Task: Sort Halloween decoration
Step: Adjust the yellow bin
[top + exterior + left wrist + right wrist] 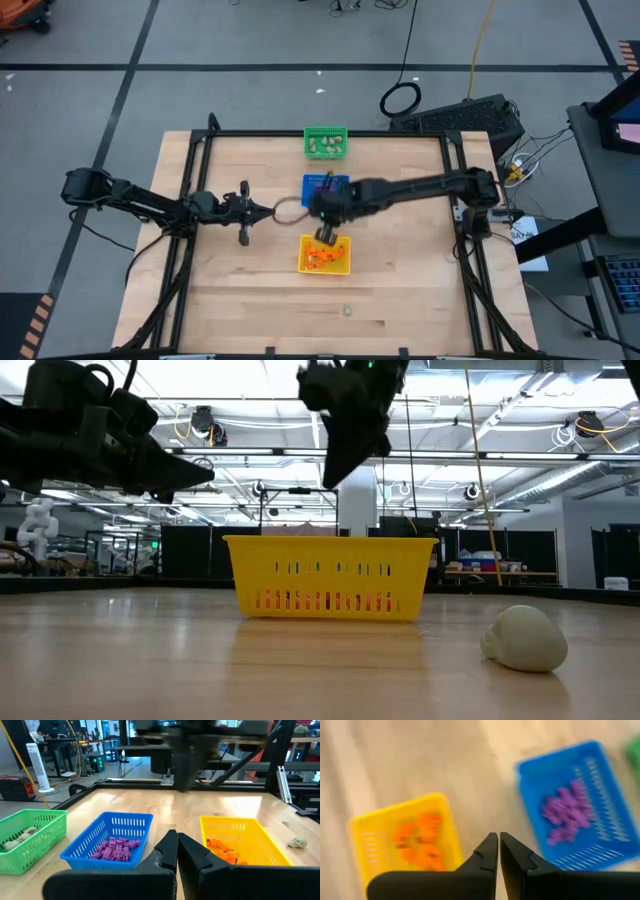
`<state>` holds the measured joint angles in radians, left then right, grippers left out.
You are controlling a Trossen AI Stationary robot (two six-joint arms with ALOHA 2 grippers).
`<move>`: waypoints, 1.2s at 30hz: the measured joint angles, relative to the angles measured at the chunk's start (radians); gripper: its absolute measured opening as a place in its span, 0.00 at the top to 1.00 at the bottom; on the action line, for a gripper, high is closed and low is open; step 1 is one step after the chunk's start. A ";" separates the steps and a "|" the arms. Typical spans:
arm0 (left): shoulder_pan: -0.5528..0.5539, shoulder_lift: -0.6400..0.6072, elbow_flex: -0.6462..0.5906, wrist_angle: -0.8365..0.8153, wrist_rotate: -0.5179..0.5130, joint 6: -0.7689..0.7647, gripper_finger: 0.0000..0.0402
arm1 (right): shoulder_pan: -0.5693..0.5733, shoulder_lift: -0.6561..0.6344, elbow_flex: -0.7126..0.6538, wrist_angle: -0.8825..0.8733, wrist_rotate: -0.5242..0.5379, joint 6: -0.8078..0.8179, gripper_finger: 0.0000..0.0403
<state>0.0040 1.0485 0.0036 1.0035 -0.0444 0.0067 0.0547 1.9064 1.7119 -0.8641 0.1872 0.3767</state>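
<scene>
Nearest the low camera: pale skull trinket (525, 638), lumpy and matte, alone on bare wood near the table's 6 o'clock edge, well apart from every basket.

Right gripper (499, 851) closed, fingers together, nothing between them; hanging above the gap between the blue and yellow baskets. Left gripper (177, 851) likewise closed and empty, waiting at 9 o'clock of the baskets.

Outward: orange pieces (223, 851) heaped in the yellow basket; purple blocky pieces (116, 848) in the blue basket (85, 846) just toward 12; pale pieces (325, 145) in the green basket (325, 130) at the 12 o'clock edge. All three baskets slotted plastic, rectangular, thin-walled.

Likely next step: fetch the stray skull. Best done by opening wide, descending straight, pinching across the rounded sides gently to stop it rolling, then carrying to green.

Tabletop (400, 300) smooth planked wood.
</scene>
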 joint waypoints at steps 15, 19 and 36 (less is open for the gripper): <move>0.000 0.000 0.000 -0.001 0.070 -0.001 0.97 | 0.126 0.001 -0.192 0.333 0.002 -0.111 1.00; 0.000 0.000 0.000 0.001 0.150 -0.001 0.97 | 0.149 0.000 -0.226 0.346 0.024 -0.139 1.00; 0.002 -0.310 0.000 -0.299 0.148 0.034 0.97 | 0.163 -0.175 -0.621 0.812 0.030 -0.220 1.00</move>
<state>0.0063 0.7384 0.0040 0.7049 0.1036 0.0402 0.2178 1.7312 1.0912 -0.0521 0.2168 0.1571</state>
